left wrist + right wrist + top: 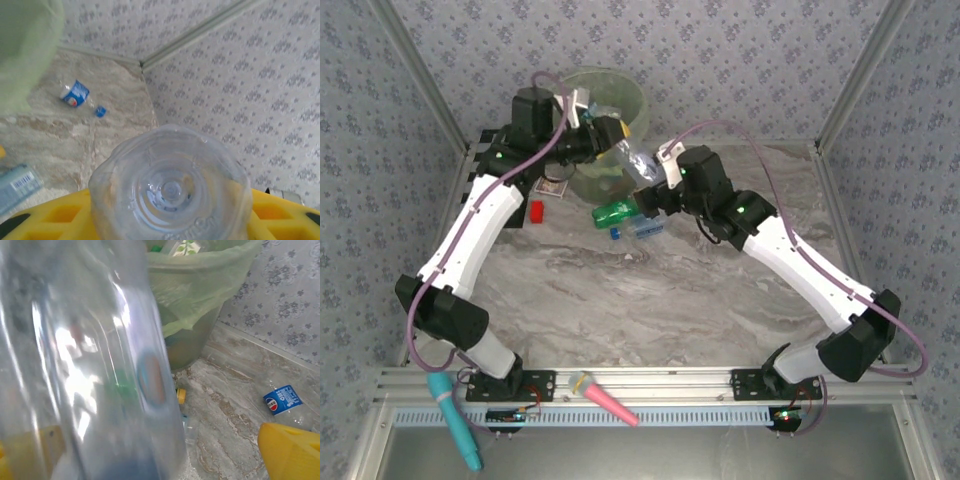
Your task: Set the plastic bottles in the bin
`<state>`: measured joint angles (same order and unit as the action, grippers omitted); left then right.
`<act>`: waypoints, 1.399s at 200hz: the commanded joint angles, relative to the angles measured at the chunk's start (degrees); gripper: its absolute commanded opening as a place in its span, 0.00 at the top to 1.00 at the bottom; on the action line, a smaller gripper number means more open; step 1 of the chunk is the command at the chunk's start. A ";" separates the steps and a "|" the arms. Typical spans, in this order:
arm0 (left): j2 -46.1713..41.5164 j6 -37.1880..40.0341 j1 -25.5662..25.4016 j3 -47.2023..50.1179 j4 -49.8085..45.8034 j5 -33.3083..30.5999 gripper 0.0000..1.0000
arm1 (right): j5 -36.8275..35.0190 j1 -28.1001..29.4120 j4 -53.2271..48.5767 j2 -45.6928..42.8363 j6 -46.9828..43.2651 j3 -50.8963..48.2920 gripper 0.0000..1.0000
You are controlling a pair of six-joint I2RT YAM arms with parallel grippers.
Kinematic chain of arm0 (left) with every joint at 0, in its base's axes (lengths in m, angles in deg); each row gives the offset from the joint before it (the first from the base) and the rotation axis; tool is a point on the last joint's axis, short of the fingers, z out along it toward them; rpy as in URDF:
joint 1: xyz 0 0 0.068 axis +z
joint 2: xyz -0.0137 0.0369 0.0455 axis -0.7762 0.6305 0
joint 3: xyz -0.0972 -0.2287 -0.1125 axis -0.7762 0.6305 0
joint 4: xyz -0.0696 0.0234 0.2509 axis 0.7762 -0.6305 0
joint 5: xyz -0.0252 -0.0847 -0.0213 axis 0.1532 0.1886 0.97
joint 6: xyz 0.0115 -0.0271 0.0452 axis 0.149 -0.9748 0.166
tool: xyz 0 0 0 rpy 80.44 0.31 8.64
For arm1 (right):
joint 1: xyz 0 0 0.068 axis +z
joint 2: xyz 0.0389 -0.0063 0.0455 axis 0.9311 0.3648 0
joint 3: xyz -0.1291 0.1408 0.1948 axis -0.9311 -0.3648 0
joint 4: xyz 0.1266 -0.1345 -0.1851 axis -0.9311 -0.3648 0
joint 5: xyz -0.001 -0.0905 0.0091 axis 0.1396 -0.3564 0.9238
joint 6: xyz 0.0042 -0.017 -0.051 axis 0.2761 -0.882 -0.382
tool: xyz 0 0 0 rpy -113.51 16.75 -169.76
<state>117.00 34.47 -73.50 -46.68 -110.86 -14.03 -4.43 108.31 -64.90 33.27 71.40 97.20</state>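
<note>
While the left gripper [608, 135] clenches the base end of a clear bottle [635, 160], the right gripper [648, 192] stands released around the bottle's other end, with one yellow finger [290, 452] clear of the plastic. Between the left fingers [285, 207], the bottle's moulded bottom faces the wrist camera. The held bottle hangs in the air at the near rim of the bag-lined bin [632, 95], which opens just beyond the left jaws. Just on the near side of the right jaws, a green bottle [615, 212] and a blue-labelled bottle [642, 228] lie on the table [650, 300]. Farther past the right jaws, near the wall, lies a second blue-labelled bottle [282, 400].
</note>
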 commanded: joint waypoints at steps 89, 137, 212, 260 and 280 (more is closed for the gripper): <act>14.31 17.19 12.57 -34.72 -13.36 -19.76 0.48 | -0.62 -5.35 0.82 -8.00 1.47 0.81 0.00; 23.60 27.35 12.70 -47.87 -15.63 -30.10 0.48 | -0.74 -6.71 0.40 -8.39 1.01 1.37 0.00; 33.60 33.79 12.66 -52.24 -8.94 -33.03 0.48 | -0.47 -8.33 -1.97 -5.89 0.83 4.45 0.00; 38.60 35.59 12.52 -52.45 -5.23 -32.33 0.48 | -0.27 -9.09 -3.23 -3.79 1.70 5.92 0.00; 40.61 37.48 11.93 -52.46 -4.25 -31.54 0.48 | -0.21 -9.20 -4.03 -3.31 2.22 5.78 0.00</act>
<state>155.68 68.63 -60.96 -96.84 -119.50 -46.31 -4.46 99.57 -66.96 29.36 72.47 101.22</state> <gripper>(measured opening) 0.523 0.995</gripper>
